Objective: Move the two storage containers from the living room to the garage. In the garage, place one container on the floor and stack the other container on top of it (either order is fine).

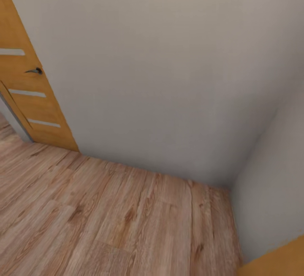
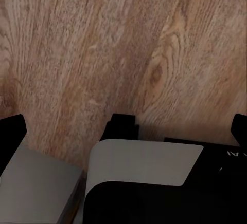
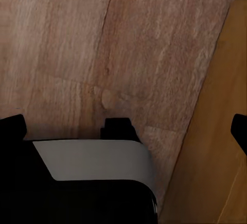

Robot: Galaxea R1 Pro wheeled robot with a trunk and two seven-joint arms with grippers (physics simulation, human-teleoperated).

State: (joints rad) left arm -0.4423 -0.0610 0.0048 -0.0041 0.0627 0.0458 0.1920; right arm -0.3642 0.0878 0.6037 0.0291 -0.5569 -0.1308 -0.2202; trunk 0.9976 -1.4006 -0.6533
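The two storage containers and the garage are out of view. My left gripper [image 2: 124, 131] hangs open over light wood planks [image 2: 103, 54]; its dark fingertips [image 2: 10, 137] stand far apart at the picture's sides with nothing between them. My right gripper [image 3: 123, 131] is likewise open and empty above the same plank flooring [image 3: 77, 54], with one fingertip [image 3: 11, 129] at the side. Grey and black parts of my own body [image 2: 144, 178] sit below both grippers.
A pale grey wall [image 1: 169, 77] stands close ahead and meets a second wall [image 1: 274, 174] in a corner at the right. An orange wooden door [image 1: 29, 98] with a dark handle [image 1: 34, 71] is at the left. Another orange panel [image 3: 216, 157] lies beside my right arm.
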